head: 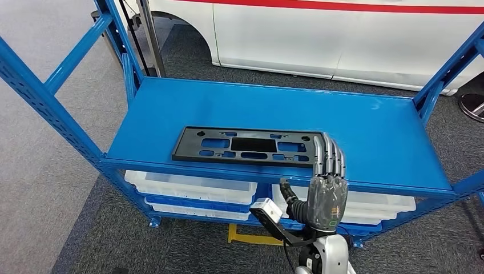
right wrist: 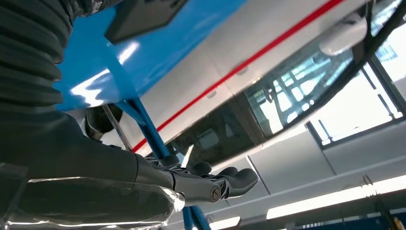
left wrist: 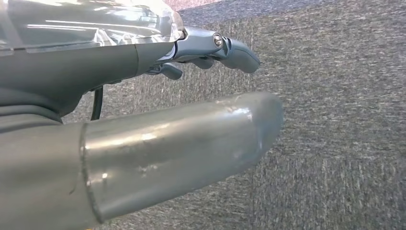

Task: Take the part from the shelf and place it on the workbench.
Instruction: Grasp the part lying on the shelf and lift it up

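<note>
Head view: flat black plastic perforated part (head: pixel 247 146) lies along front edge of blue steel shelf (head: pixel 365 131). Right hand (head: pixel 327 185), fingers straight, empty, overlaps part's right end. Left hand (left wrist: pixel 143 139) empty.

Part (head: pixel 248 146): a flat, long, black plastic plate with rectangular cut-outs and small holes. It is laid flat on the top board of the blue shelf (head: pixel 365 125), near the front edge, left of centre, long side parallel to that edge. Its right end is partly covered by the right robot hand (head: pixel 327 184).
</note>
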Tool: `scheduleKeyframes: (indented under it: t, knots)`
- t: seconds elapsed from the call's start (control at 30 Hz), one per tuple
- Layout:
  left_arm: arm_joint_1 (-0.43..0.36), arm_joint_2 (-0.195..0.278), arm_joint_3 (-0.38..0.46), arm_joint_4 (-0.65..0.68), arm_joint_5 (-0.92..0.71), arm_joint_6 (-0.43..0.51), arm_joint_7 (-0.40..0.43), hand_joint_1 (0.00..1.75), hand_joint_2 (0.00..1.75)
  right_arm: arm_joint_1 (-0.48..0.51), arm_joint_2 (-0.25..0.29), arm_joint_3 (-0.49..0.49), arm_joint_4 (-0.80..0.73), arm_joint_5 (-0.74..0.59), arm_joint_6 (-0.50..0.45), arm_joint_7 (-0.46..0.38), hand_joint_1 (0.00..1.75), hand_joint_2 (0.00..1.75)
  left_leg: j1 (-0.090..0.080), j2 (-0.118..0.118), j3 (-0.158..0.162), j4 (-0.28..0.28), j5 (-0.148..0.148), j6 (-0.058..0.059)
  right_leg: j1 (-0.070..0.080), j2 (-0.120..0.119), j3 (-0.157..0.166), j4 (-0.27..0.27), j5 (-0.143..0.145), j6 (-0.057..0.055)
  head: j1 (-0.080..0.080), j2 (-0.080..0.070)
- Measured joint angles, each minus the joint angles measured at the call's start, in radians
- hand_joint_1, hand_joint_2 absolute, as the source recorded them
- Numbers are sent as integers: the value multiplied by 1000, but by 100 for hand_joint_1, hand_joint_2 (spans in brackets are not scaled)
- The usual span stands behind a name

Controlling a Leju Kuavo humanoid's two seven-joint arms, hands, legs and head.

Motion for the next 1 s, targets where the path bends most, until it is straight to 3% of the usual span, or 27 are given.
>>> scheduleKeyframes:
  t: [0.03,0.1,0.17,0.23,0.3,0.37,0.4,0.47,0.5,0.53,0.57,0.63,0.7,0.8,0.87,0.97,1.0]
  knots:
    - [0,1,-1,0,1,-3,1,0,0,-7,-4,20,18,6,-1,26,2,175,-1,-1,0,1,0,0,0,0,5,-12,20,-2,0,0]
    - [-1,1,-3,0,3,-8,1,0,0,-26,-9,59,51,20,-2,78,2,175,-1,-3,3,2,-2,-2,2,0,60,-134,90,-11,0,0]
    - [-2,1,-5,0,4,-11,1,0,0,-47,-13,97,81,33,-4,132,2,175,-5,-4,2,4,-4,-8,7,0,112,-248,132,-21,0,0]
    - [-2,1,-5,0,7,-15,1,0,0,-61,-16,132,108,47,-7,188,2,175,-7,-4,0,3,-3,-19,13,1,121,-274,134,-26,0,0]
    - [-3,2,-5,0,11,-20,1,0,0,-78,-16,171,138,62,-8,243,2,175,-5,-3,0,3,-6,-31,10,2,123,-283,139,-35,0,0]
    - [-5,5,-5,0,14,-24,1,0,0,-101,-15,215,174,76,-10,288,2,175,-3,-3,-19,49,-39,-43,4,1,127,-294,145,-46,-1,0]
    - [-6,7,-5,0,15,-26,2,0,0,-111,-15,238,194,83,-11,309,2,175,-2,-3,-43,103,-70,-47,3,-1,127,-295,147,-49,-1,0]
    - [-7,9,-5,0,16,-29,4,0,0,-126,-12,278,238,96,-12,341,2,175,0,-2,-106,235,-126,-55,4,-3,124,-293,147,-52,-1,0]
    - [-6,11,-5,0,16,-32,6,0,0,-132,-11,296,261,103,-12,352,2,175,0,-2,-125,273,-133,-58,4,-3,123,-291,146,-52,-1,0]
    - [-6,13,-5,0,16,-35,7,0,0,-138,-9,312,282,110,-13,357,2,175,1,-2,-126,274,-120,-58,4,-3,123,-289,146,-52,-1,0]
    - [-7,15,-5,0,16,-39,9,0,0,-144,-6,328,301,117,-13,361,2,175,1,-2,-107,233,-90,-58,4,-2,124,-288,145,-51,-1,0]
    - [-9,19,-5,0,16,-44,11,0,0,-156,0,353,331,128,-15,366,2,175,1,-1,-39,93,-25,-53,6,0,125,-284,141,-46,-1,0]
    - [-12,20,-5,1,16,-46,13,0,0,-165,3,369,352,133,-16,367,2,175,-3,-2,-1,11,-2,-43,9,0,123,-281,140,-37,-1,0]
    - [-12,21,-5,1,17,-57,14,0,0,-171,6,380,371,134,-17,366,2,175,-4,-4,1,-2,0,-25,10,1,121,-281,140,-22,0,0]
    - [-13,21,-5,1,16,-76,12,0,0,-175,9,382,379,135,-18,361,2,175,0,-3,3,-9,4,-10,8,1,104,-240,110,-12,0,0]
    - [-15,23,-5,1,16,-94,12,0,0,-179,14,382,395,135,-19,349,2,175,-1,0,2,-10,5,0,6,1,17,-56,21,-3,0,0]
    - [-15,23,-5,1,15,-95,13,0,0,-179,15,382,401,135,-19,345,2,175,-2,0,3,-9,4,1,6,1,-6,-10,10,-2,0,0]
